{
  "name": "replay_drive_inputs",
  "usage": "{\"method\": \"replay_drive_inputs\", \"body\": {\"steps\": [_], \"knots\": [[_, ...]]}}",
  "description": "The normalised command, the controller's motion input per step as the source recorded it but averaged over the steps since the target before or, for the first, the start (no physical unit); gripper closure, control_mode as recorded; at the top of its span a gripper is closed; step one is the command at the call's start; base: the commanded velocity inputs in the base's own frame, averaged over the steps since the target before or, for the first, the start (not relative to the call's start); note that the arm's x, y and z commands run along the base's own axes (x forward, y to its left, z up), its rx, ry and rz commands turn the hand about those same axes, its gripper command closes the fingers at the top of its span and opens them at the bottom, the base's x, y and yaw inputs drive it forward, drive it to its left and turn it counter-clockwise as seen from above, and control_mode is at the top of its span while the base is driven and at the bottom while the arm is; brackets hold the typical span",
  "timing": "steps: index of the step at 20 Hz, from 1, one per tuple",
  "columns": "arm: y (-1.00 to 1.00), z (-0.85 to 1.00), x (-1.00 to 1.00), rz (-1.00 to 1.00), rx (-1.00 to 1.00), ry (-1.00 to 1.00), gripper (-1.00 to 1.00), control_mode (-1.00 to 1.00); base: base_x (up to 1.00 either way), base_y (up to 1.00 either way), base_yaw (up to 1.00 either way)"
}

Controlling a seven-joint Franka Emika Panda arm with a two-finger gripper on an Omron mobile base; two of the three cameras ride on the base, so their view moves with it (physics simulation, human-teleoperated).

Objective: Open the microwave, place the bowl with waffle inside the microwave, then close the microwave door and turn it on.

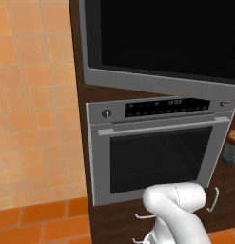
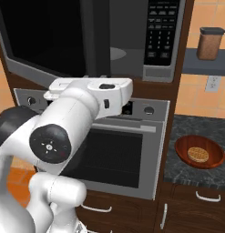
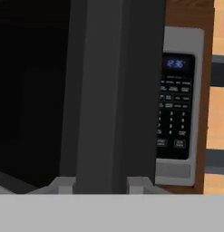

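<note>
Hand view looks straight at the door handle (image 3: 102, 90), a tall dark bar standing upright between the two fingertips (image 3: 63, 185), so the gripper (image 3: 102, 186) straddles it with a narrow gap; whether the pads touch it I cannot tell. Right of the handle sits the keypad (image 3: 176, 108). Right base view shows the door (image 2: 45, 36) partly swung out, and the bowl (image 2: 199, 151) with its waffle (image 2: 197, 154) on the worktop (image 2: 196, 125), right of the oven (image 2: 118, 145).

Microwave door (image 1: 161, 33): glossy black glass, grey metal frame. Oven (image 1: 157, 147): brushed silver metal. Cabinet (image 2: 186, 207): dark wood. Counter (image 2: 196, 127): speckled stone.
</note>
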Motion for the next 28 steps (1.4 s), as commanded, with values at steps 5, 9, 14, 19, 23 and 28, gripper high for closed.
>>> {"method": "replay_drive_inputs", "body": {"steps": [5,9,14,19,23,28], "knots": [[0.21,0.0,-0.58,0.0,-0.07,0.02,1.0,-1.0,0.0,0.0,0.0],[0.05,0.0,-0.01,0.0,0.0,0.0,1.0,-1.0,0.0,0.0,0.0],[0.0,0.0,0.0,0.0,0.0,0.0,-1.0,-1.0,0.0,0.0,0.0],[0.0,0.0,0.0,0.0,0.0,0.0,-1.0,-1.0,0.0,0.0,0.0],[0.0,0.0,-0.01,0.0,0.0,0.0,-1.0,-1.0,0.0,0.0,0.0],[-0.05,-0.01,-0.67,0.07,0.0,0.0,-1.0,-1.0,0.0,0.0,0.0]]}}
